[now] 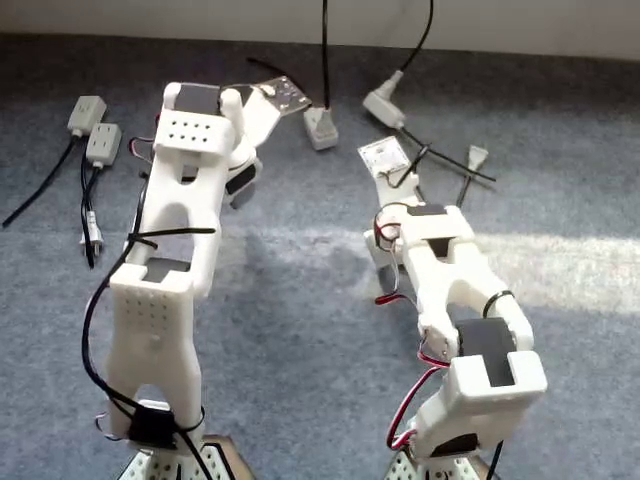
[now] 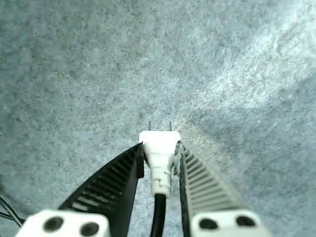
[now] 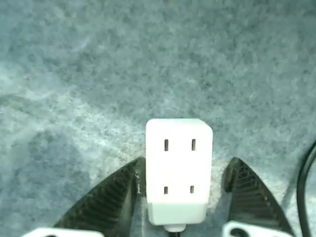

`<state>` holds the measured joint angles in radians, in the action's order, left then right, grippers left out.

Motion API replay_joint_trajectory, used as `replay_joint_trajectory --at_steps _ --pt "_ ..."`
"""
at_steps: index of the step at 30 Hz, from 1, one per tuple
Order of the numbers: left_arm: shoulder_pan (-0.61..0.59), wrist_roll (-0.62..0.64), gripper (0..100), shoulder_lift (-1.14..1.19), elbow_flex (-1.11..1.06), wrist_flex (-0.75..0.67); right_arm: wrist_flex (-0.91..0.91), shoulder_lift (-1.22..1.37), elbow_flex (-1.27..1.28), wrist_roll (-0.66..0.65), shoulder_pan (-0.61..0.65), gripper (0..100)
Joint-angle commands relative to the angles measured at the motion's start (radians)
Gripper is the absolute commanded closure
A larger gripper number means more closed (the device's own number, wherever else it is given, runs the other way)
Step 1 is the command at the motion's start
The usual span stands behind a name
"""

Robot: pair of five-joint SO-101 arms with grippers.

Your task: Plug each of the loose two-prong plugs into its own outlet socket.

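Grey carpet (image 2: 74, 59) backs a white, black-corded two-prong plug (image 2: 159, 142) clamped in left end effector (image 2: 159, 148); right end effector (image 3: 185, 167) spread apart.

Place: most likely a robotics lab or a maker's test bench.
Arms: two white printed arms, left arm (image 1: 170, 250) and right arm (image 1: 455, 290), with perforated shells, standing side by side behind their fingers.
Wiring: bare red and black leads (image 1: 405, 420) loop openly along the right arm.
Desk (image 1: 300, 320): covered in grey felt-like cloth, which lies under and ahead of the left arm's fingers (image 2: 113, 182) and the right arm's fingers (image 3: 106, 197).
Test pieces: a two-prong plug (image 2: 159, 148) sits between the left arm's fingers and an outlet block (image 3: 178, 168) between the right arm's fingers. Spare outlet blocks (image 1: 103, 143) and black cords (image 1: 325, 50) lie loose beyond the fingers.
Backdrop: a pale wall strip (image 1: 500, 25) far beyond the fingers.
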<state>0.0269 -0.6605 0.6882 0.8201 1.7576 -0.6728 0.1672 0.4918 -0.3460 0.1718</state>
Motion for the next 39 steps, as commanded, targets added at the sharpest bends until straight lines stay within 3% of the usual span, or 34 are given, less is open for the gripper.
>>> replay_joint_trajectory --at_steps 1,5,10,15,21,30,39 --pt "-0.002 0.014 99 -0.13 0.005 0.006 0.019 -0.008 -0.036 -0.021 -0.007 81.3" --pt "0.018 0.014 99 -0.209 -0.031 0.006 0.019 -0.01 -0.036 -0.023 -0.015 90.9" --pt "0.035 0.014 99 -0.272 -0.193 0.003 0.016 -0.013 -0.028 -0.066 0.001 91.3" --pt "0.035 0.037 99 -0.323 -0.294 0.002 -0.082 -0.018 -0.039 0.061 0.067 91.4" --pt "0.036 0.058 99 -0.414 -0.364 -0.071 -0.163 -0.154 -0.001 0.002 0.156 91.5" --pt "0.085 0.063 99 -0.529 -0.542 -0.123 -0.16 -0.361 0.197 0.009 0.297 91.5" --pt "0.085 0.146 99 -0.598 -0.615 -0.121 -0.018 -0.363 0.36 0.014 0.315 91.5"
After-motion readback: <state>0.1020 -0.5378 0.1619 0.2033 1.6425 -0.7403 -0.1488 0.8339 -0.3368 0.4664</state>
